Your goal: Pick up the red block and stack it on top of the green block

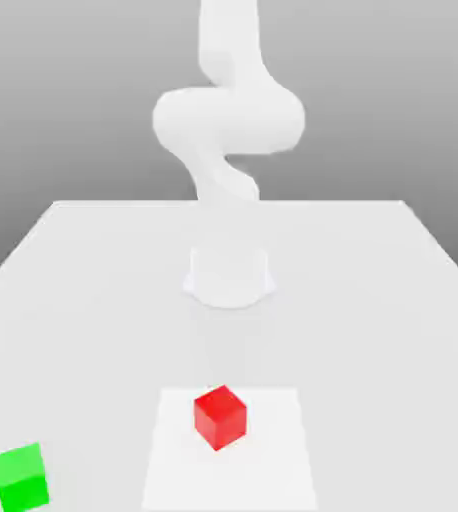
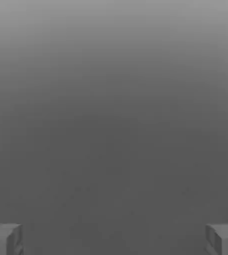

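Observation:
The red block [image 1: 220, 416] sits on a lighter square patch of the white table [image 1: 373, 300], near the front and about at the middle. The green block [image 1: 22, 477] rests on the table at the front corner on the exterior view's left, well apart from the red one. In the hand view my gripper [image 2: 114, 239] is open, its two grey fingertips [image 2: 4, 239] standing far apart with nothing between them and only plain grey background beyond. The white arm [image 1: 228, 120] rises from its base at the table's middle.
The arm's round base [image 1: 229, 275] stands behind the red block. The pale square patch [image 1: 231, 450] lies flat under the red block. The table's front edge runs close to both blocks.

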Tool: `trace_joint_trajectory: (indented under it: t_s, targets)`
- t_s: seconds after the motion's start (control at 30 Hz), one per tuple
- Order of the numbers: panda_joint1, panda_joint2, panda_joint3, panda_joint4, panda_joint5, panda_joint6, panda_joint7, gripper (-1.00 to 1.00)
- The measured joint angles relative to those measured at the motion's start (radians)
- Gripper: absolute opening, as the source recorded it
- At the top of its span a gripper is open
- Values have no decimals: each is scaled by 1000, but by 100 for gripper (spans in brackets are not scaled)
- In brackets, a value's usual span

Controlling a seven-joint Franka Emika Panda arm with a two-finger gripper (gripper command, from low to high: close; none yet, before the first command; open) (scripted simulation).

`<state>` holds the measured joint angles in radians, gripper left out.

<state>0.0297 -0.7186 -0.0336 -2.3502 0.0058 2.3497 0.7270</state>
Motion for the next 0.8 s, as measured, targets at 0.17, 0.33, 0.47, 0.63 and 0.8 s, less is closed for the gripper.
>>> trace_joint_trajectory:
  t_s: [0.17,0.33,0.47,0.63,0.8]
  targets:
    - [64,193,-71,-113,16,115,-171,0]
    - [116,381,-127,-222,30,227,-337,0]
    - [140,528,-152,-308,37,314,-463,0]
    - [142,705,-164,-410,10,425,-589,0]
    - [104,883,-107,-403,90,569,-673,0]
